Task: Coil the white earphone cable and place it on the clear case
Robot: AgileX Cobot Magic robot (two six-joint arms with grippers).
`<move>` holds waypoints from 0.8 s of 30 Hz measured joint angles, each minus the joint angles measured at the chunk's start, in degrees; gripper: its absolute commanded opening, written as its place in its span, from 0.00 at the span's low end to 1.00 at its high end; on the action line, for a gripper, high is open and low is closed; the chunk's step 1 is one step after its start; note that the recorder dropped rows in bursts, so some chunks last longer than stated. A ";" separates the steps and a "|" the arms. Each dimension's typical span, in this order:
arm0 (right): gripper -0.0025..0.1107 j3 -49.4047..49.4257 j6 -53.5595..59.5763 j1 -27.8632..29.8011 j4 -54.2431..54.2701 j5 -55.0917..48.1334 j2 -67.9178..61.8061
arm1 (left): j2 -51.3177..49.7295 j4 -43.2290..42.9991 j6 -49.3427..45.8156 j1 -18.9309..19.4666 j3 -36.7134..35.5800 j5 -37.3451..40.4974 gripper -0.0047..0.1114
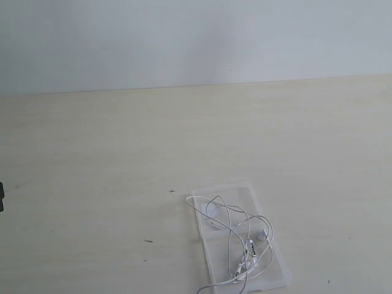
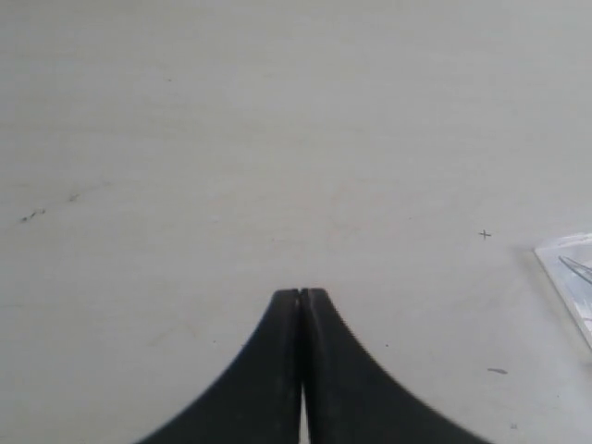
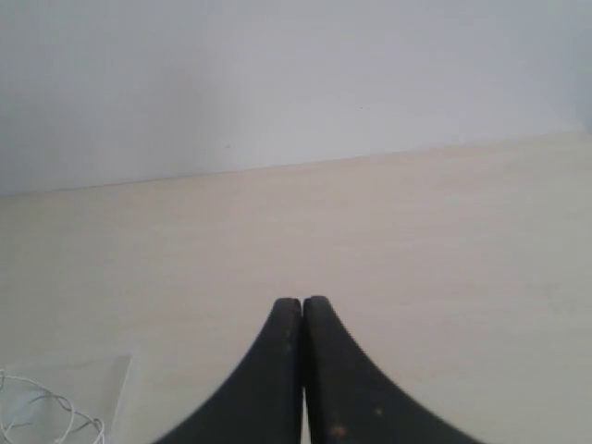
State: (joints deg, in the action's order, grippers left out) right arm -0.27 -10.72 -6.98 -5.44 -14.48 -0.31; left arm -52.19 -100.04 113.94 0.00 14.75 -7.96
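The clear case (image 1: 277, 269) lies flat on the table near the front edge, right of centre. The white earphone cable (image 1: 236, 236) rests on it in loose loops, earbuds near its front end, one strand trailing off the front left corner. Neither gripper shows in the exterior view. In the left wrist view my left gripper (image 2: 302, 294) is shut and empty above bare table, a corner of the clear case (image 2: 569, 268) off to one side. In the right wrist view my right gripper (image 3: 302, 302) is shut and empty, with a bit of the cable (image 3: 42, 407) and the case (image 3: 92, 375) at the edge.
The pale wooden table (image 1: 122, 153) runs back to a white wall (image 1: 184, 37). A small dark part of the left arm (image 1: 2, 197) shows at the left border. Tiny dark marks (image 1: 149, 241) dot the tabletop.
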 measured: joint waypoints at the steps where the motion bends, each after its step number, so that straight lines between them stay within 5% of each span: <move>1: 0.03 0.00 0.00 0.81 0.37 -0.09 0.00 | 0.00 0.00 0.00 0.00 0.00 0.00 0.04; 24: 0.03 0.00 7.56 2.43 5.44 -0.70 0.00 | 0.00 0.00 0.00 0.00 0.00 0.00 0.04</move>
State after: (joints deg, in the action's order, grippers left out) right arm -0.27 -3.16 -4.54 0.00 -15.18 -0.31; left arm -52.19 -100.04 113.94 0.00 14.75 -7.96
